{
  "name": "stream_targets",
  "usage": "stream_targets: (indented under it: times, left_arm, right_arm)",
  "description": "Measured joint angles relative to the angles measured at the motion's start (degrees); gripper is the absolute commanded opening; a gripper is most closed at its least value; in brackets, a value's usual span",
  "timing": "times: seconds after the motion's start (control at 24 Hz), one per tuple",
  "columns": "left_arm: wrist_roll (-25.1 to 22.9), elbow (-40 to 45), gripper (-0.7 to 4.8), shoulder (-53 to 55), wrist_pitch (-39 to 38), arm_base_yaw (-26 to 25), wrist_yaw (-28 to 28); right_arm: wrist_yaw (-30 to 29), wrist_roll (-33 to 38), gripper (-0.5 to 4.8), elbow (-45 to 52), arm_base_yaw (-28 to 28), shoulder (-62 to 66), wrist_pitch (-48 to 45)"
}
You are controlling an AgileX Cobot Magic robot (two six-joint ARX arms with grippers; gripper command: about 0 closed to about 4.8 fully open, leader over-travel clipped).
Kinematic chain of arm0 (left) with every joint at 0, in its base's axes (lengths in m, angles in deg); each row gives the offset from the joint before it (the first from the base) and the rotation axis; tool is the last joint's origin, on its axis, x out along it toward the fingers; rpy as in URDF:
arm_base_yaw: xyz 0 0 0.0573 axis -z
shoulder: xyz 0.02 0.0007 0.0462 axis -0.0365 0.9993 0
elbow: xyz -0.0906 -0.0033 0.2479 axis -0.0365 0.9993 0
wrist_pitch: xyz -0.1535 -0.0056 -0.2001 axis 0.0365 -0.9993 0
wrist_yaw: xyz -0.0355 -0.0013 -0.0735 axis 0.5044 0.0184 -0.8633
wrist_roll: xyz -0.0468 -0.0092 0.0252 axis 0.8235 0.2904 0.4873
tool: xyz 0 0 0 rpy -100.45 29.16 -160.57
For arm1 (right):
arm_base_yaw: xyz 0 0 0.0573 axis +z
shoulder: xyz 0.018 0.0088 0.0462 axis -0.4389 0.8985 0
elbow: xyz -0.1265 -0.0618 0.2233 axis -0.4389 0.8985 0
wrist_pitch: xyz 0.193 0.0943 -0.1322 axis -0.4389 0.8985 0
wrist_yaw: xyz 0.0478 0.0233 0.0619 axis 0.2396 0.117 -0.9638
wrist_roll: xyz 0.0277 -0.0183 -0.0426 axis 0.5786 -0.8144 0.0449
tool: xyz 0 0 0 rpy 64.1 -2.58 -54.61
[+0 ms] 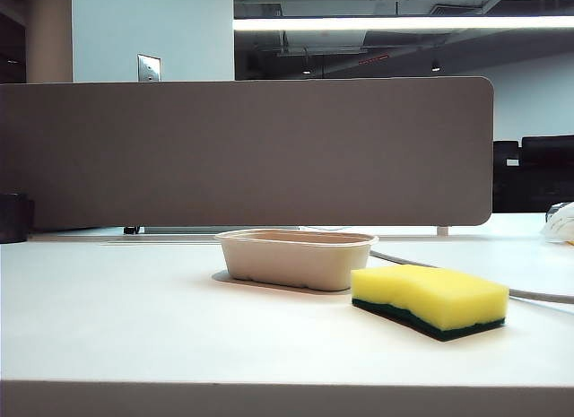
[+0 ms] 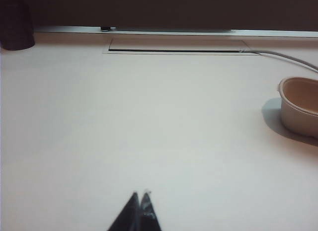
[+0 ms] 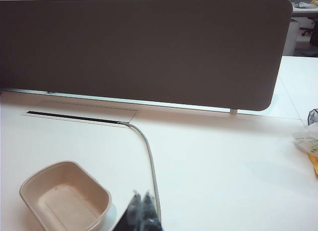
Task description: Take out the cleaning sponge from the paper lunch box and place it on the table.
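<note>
Exterior view: cleaning sponge (image 1: 429, 299) lies on the white desk (image 1: 134, 327) just beside the empty paper lunch box (image 1: 296, 258), before a grey-brown partition (image 1: 242, 152). Left tool (image 2: 139, 195) and right tool (image 3: 141, 196), both pinched together, hover above the desk near the box.

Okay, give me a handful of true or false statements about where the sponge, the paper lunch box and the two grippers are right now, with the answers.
1. The cleaning sponge lies on the table, outside the paper lunch box. True.
2. The lunch box holds a second sponge. False: the right wrist view shows it empty.
3. The right gripper is shut and holds nothing. True.
4. The left gripper is clamped on the box rim. False: it is shut over bare table, apart from the box.
5. The sponge lies yellow side up. True.
6. The box lies tipped over. False: it stands upright.
</note>
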Motion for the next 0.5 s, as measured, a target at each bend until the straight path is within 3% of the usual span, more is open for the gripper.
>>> stream_targets:
  times: [0.21,0.33,0.5]
  left_arm:
    - [0.0,0.0,-0.05,0.0,0.0,0.0,0.0]
    - [0.0,0.0,-0.05,0.0,0.0,0.0,0.0]
    - [0.0,0.0,-0.05,0.0,0.0,0.0,0.0]
  right_arm:
    - [-0.2,-3.0,-0.08,0.1,-2.3,-0.7,2.1]
    - [-2.8,-3.7,-0.08,2.6,-10.3,-3.4,3.3]
    - [-10.3,-2.2,-0.08,10.0,-21.8,-7.8,3.2]
